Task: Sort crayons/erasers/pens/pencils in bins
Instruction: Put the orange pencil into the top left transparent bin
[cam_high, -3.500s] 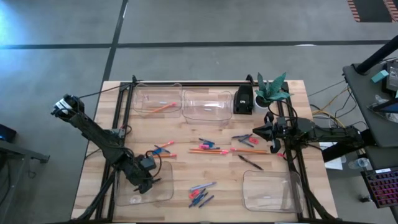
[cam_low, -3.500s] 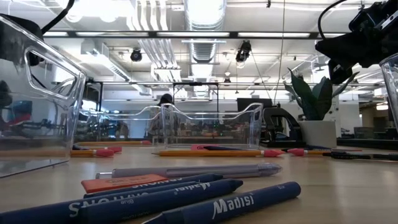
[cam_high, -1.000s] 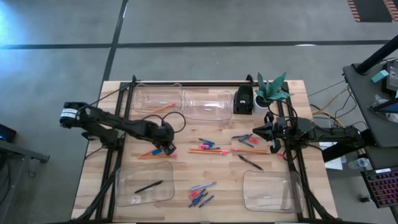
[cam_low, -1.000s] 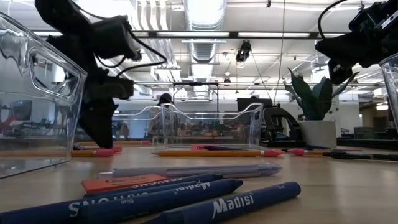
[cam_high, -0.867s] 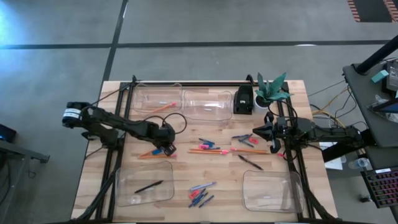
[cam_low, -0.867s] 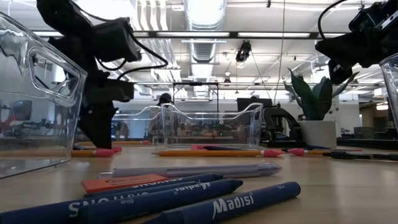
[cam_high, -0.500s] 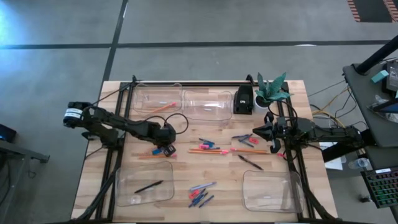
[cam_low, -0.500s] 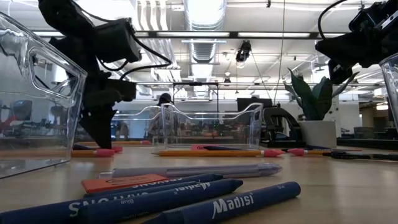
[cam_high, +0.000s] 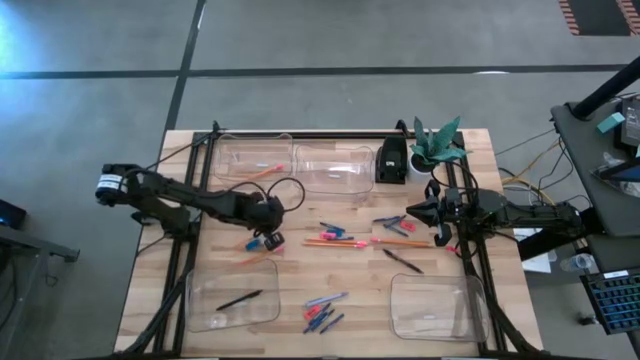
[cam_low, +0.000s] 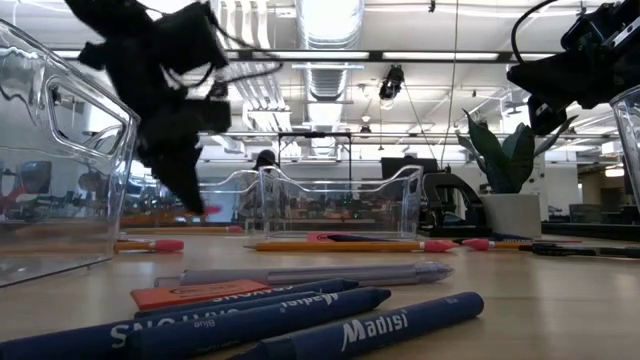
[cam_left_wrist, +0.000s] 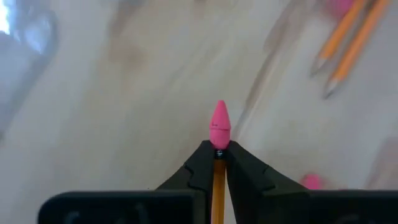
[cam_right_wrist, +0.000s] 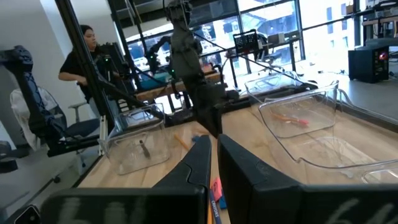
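My left gripper (cam_high: 268, 239) hangs over the table's left middle, shut on an orange pencil (cam_left_wrist: 217, 183) whose pink end (cam_left_wrist: 220, 124) sticks out past the fingertips; it also shows in the low view (cam_low: 190, 190). A second pencil (cam_low: 150, 244) lies flat on the table below it. More pencils (cam_high: 335, 242), blue crayons (cam_high: 322, 315) and a black pen (cam_high: 403, 262) lie in the middle. There are four clear bins: far left (cam_high: 228, 152) with a pencil, far middle (cam_high: 333, 180), near left (cam_high: 205, 300) with a pen, near right (cam_high: 430, 310). My right gripper (cam_high: 412, 212) waits shut at the right. My left gripper pinches the pencil between its two fingers just behind the pink end (cam_left_wrist: 219, 148). The fingers (cam_low: 180, 175) slant down from above. The pink end (cam_low: 210, 210) hangs clear above the table; the table behind it is blurred.
A small black box (cam_high: 391, 160) and a potted plant (cam_high: 435, 145) stand at the far right. Small erasers (cam_high: 330, 232) and other sticks lie among the pencils in the middle. The arms' frames run along both sides of the table.
My left gripper, shut on the pencil, has risen off the table and tipped. The pencil's pink end, which lay on the table next to the other pencil, is now lifted clear. The second pencil has turned a little.
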